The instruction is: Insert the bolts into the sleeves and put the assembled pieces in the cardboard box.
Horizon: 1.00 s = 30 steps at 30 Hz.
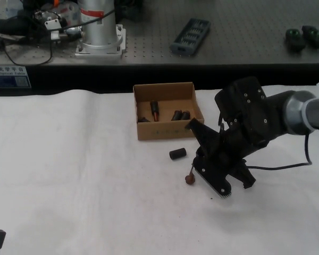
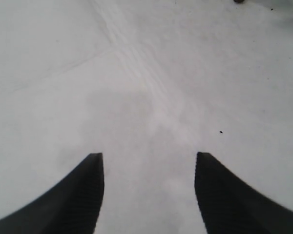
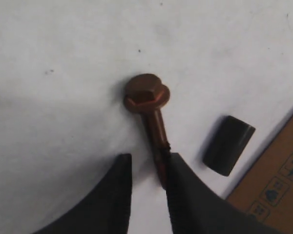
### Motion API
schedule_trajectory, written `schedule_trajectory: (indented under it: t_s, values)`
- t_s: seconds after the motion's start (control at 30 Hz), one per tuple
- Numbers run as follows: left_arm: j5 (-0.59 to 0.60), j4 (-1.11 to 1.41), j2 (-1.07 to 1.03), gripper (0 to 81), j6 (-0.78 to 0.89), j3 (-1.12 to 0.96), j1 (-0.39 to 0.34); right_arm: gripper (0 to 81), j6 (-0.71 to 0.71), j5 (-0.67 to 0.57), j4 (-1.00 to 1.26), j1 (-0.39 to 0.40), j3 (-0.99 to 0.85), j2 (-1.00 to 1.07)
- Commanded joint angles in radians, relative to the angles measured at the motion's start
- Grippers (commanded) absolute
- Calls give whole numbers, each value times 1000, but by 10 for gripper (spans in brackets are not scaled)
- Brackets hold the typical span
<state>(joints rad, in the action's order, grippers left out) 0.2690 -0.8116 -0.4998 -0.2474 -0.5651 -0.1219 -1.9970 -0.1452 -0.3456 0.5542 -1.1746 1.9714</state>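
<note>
Bolt (image 3: 147, 95) lying flat on the white cloth (image 1: 69, 186) over the bench, coppery, flanged hex head pointing away from the right gripper (image 3: 147, 158). The tip of its shank sits in the gap between the fingers, right up against one of them, and a strip of cloth shows between the shank and the other finger. So that's a narrow gap, and nothing clamped.

Just beside the bolt lies a black sleeve (image 3: 228, 145) on its side, not touching it. The sleeve sits between the bolt and the box (image 1: 165, 130), near the box's front wall. Inside the box are several dark pieces (image 1: 181, 115), one with a coppery end (image 1: 154, 110).

Over on the other side, the left gripper (image 2: 149, 156) hangs over bare cloth, fingers wide apart and holding nothing.

From the high view, the right arm (image 1: 287, 114) comes in from the side, angled down toward the bolt.
</note>
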Motion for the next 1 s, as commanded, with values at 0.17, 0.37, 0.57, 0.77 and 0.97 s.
schedule_trajectory:
  t_s: [0.17,0.37,0.57,0.77,0.97]
  values:
    - [-4,6,12,407,4,-3,2,199,-9,-7,7,-5,-9,8]
    - [-4,6,12,407,3,-3,2,199,-9,-41,7,2,-9,8]
    - [-4,6,12,407,3,-3,2,199,-9,-49,-33,25,-9,8]
    - [-4,6,12,407,3,-3,2,199,-13,-51,-97,30,-9,8]
    - [-4,6,12,407,3,-3,2,176,-23,-51,-108,30,-9,8]
